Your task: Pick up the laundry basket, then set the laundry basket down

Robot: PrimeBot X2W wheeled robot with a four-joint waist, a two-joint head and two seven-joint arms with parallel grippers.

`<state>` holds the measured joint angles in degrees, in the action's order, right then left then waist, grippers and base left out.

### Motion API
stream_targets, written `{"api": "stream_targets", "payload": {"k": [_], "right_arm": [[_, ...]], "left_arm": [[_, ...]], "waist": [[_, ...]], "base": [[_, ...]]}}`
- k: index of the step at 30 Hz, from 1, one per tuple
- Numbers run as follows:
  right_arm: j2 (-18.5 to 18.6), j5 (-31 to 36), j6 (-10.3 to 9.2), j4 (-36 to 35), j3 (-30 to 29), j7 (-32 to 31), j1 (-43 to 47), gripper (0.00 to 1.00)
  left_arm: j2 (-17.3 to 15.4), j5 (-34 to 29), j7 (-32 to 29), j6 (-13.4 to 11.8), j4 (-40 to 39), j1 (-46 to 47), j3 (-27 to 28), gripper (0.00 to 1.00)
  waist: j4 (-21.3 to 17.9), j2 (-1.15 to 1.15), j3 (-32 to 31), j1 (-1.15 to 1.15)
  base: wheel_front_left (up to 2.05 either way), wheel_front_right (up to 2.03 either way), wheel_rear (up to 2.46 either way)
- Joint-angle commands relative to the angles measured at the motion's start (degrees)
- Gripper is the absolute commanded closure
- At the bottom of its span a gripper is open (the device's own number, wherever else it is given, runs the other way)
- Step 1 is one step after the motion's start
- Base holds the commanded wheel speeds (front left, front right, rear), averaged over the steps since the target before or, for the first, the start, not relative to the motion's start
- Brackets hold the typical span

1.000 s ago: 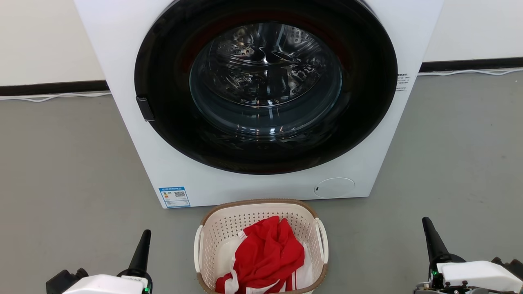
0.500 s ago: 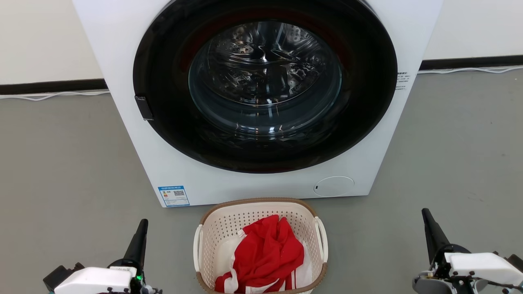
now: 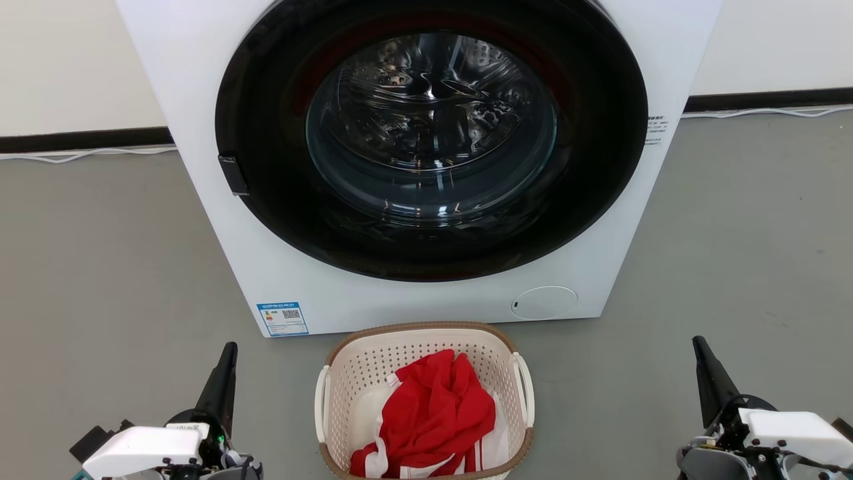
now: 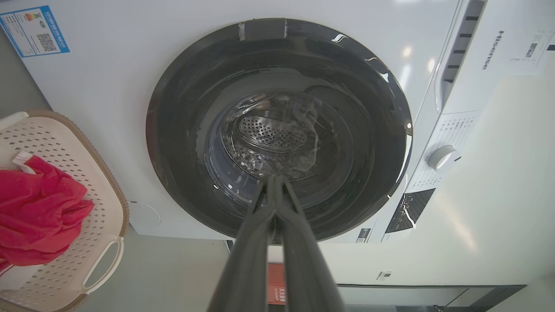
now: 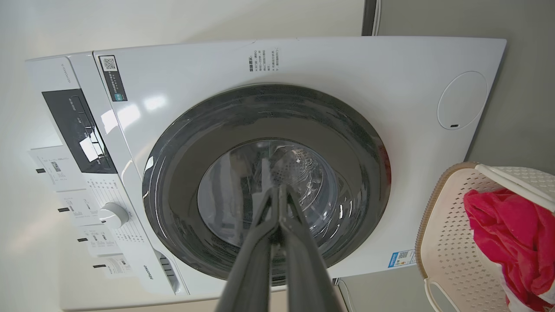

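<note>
Your laundry basket sat on the floor, between both end effectors, untouched.
You had it just before the washing machine, a red garment heaped inside. Your left end effector stood well apart on its left side, your right end effector farther off on its right; both were clenched empty, fingers pressed together and aimed at the machine's door.

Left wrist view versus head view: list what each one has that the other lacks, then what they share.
Left wrist view adds the control knob and Hisense lettering. Head view adds the shut right gripper and a white cable along the wall. Shared: washing machine, laundry basket, red garment, blue label, shut left gripper.
</note>
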<state>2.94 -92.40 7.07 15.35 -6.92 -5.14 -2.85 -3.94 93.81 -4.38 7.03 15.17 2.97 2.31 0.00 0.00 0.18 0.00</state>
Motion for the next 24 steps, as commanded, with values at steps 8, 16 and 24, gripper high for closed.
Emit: {"api": "stream_targets", "payload": {"k": [8, 16, 24], "right_arm": [[0.5, -0.4, 0.42, -1.4, 1.1, -0.8, -3.3, 1.0], [0.4, -0.3, 0.42, -1.4, 1.0, -0.8, -3.3, 1.0], [0.4, -0.2, 0.42, -1.4, 1.0, -0.9, -3.3, 1.0]], "left_arm": [[-0.4, 0.1, -0.4, 0.5, -1.2, 3.0, 2.1, 1.0], [-0.3, -0.1, -0.6, 0.5, -1.2, 3.1, 2.3, 1.0], [-0.2, -0.2, -0.8, 0.5, -1.2, 3.1, 2.5, 1.0]], "waist": [[0.0, 0.0, 0.0, 0.0], [0.0, 0.0, 0.0, 0.0], [0.0, 0.0, 0.0, 0.0]], "base": [[0.0, 0.0, 0.0], [0.0, 0.0, 0.0], [0.0, 0.0, 0.0]]}}
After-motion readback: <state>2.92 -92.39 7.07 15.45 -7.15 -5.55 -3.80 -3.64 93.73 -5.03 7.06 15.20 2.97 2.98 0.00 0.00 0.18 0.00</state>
